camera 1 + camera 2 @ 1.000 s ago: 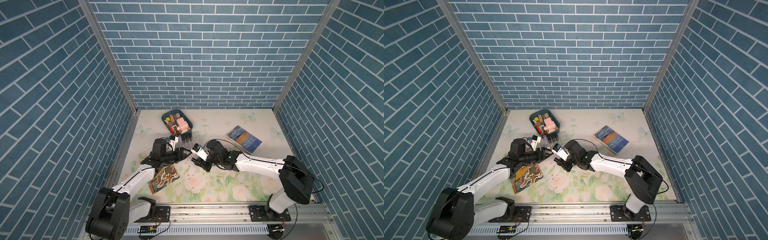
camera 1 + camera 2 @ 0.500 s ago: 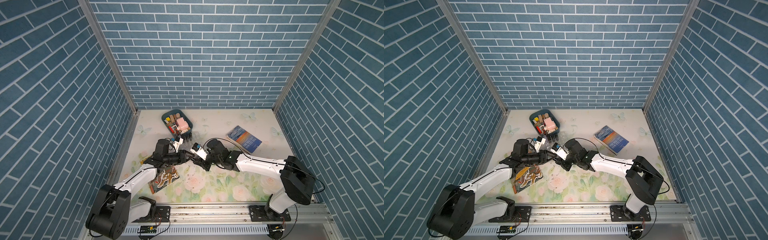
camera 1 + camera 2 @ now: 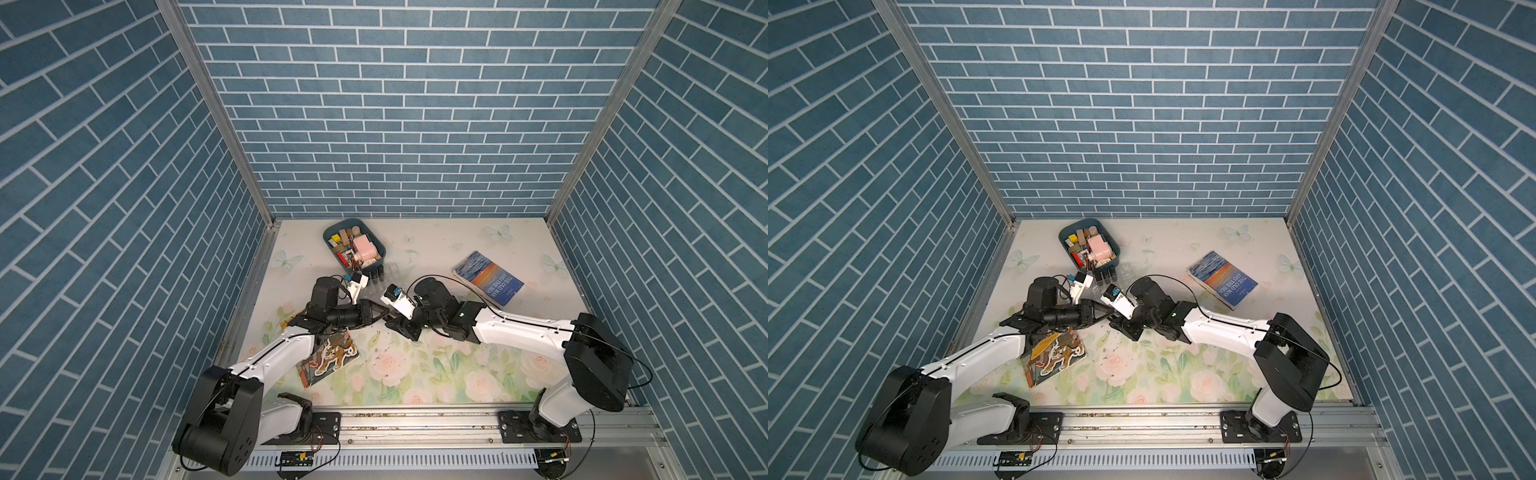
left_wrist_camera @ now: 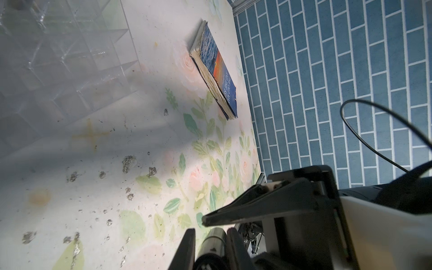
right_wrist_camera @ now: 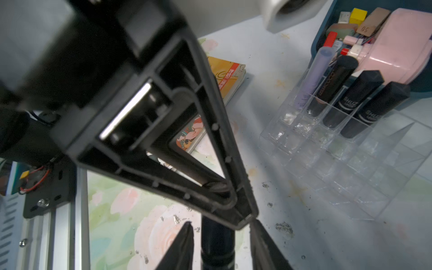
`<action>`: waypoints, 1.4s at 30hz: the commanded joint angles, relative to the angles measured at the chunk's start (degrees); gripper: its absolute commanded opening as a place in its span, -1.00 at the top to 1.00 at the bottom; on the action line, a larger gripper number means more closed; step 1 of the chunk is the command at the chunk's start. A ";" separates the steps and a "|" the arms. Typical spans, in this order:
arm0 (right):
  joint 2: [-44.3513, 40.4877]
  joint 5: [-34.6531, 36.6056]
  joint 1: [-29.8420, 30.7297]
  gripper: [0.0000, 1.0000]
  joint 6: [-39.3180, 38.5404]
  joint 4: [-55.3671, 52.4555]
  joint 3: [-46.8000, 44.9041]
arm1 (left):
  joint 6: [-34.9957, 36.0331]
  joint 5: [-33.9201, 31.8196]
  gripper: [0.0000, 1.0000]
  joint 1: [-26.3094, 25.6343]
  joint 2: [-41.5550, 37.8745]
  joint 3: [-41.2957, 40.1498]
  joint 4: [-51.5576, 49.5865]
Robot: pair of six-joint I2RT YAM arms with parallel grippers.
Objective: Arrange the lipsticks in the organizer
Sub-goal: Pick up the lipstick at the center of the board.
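Counter [image 3: 436, 249]: handover near centre.
Organizer [image 5: 350, 168]: 12 o'clock of handover; four lipsticks [image 5: 334, 81] standing inside.
Left jaws: just clamped on black lipstick [image 4: 214, 243].
Right jaws: now parting, letting go.
Meaning: left arm likely hands it back, and right arm slots the fifth.

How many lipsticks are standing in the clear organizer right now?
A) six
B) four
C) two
B: the right wrist view shows one lavender lipstick and three black lipsticks standing side by side in one row of the organizer. Its other cells are empty.
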 commanded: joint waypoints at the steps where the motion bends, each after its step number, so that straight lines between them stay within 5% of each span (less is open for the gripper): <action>1: -5.35 4.96 -0.87 -0.06 6.24 5.26 -1.11 | -2.36 -1.29 0.76 1.72 2.05 0.47 3.23; 4: -9.44 4.61 -5.17 -0.17 17.28 8.14 -4.02 | -9.10 -2.33 0.73 4.31 3.45 -0.38 11.54; 8: -12.65 0.40 -12.97 -0.16 43.94 13.27 -9.96 | -19.40 -7.45 0.63 4.51 2.99 -1.52 26.08; 11: -14.19 0.69 -13.40 -0.17 60.29 24.71 -15.76 | -27.59 -12.05 0.60 4.38 2.24 -4.90 36.15; 15: -15.23 5.71 -13.23 -0.19 71.55 35.14 -19.91 | -34.62 -15.41 0.60 3.61 2.30 -7.43 44.61; 26: -5.12 8.00 -8.72 -0.13 79.64 47.36 -17.08 | -41.55 -21.19 0.60 -2.65 4.25 -10.22 56.74; 42: -0.95 8.64 -6.94 0.26 80.08 50.47 -13.17 | -42.96 -23.24 0.60 -5.72 7.17 -11.12 60.88</action>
